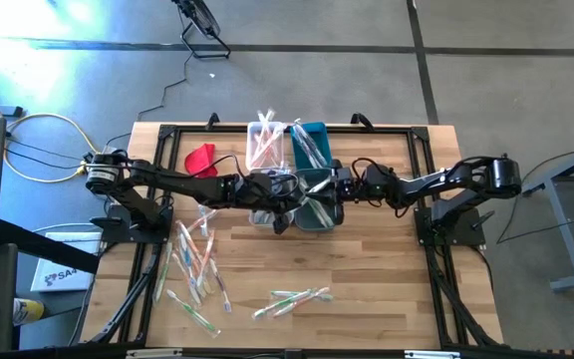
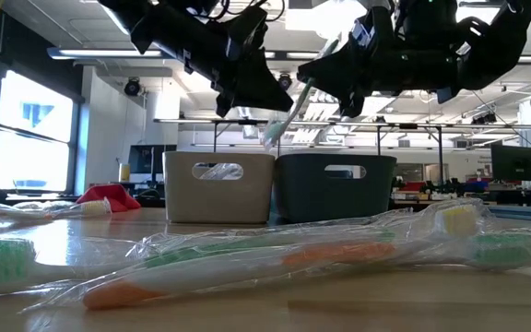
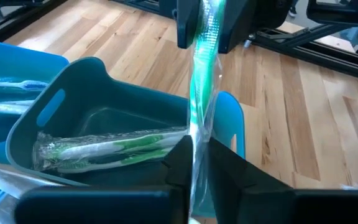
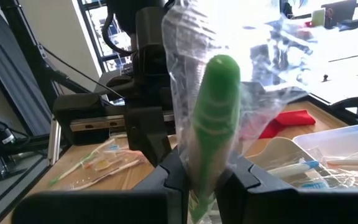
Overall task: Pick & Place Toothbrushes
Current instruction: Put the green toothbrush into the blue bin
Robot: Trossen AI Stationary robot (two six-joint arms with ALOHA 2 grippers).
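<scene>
A light wooden table [image 1: 387, 269] carries several small bins [image 1: 292, 150] at its middle rear, two pale and two teal. A red cloth [image 1: 200, 156] lies left of them. Wrapped toothbrushes [image 1: 195, 267] are scattered across the front left, with a smaller cluster [image 1: 292, 300] near the front middle

Only one marking shows — dark letters on a white box [image 1: 60, 274] on the floor left of the tabletop [image 1: 387, 269], seemingly starting "SA", the rest too small to read. Nothing else carries legible text.
</scene>
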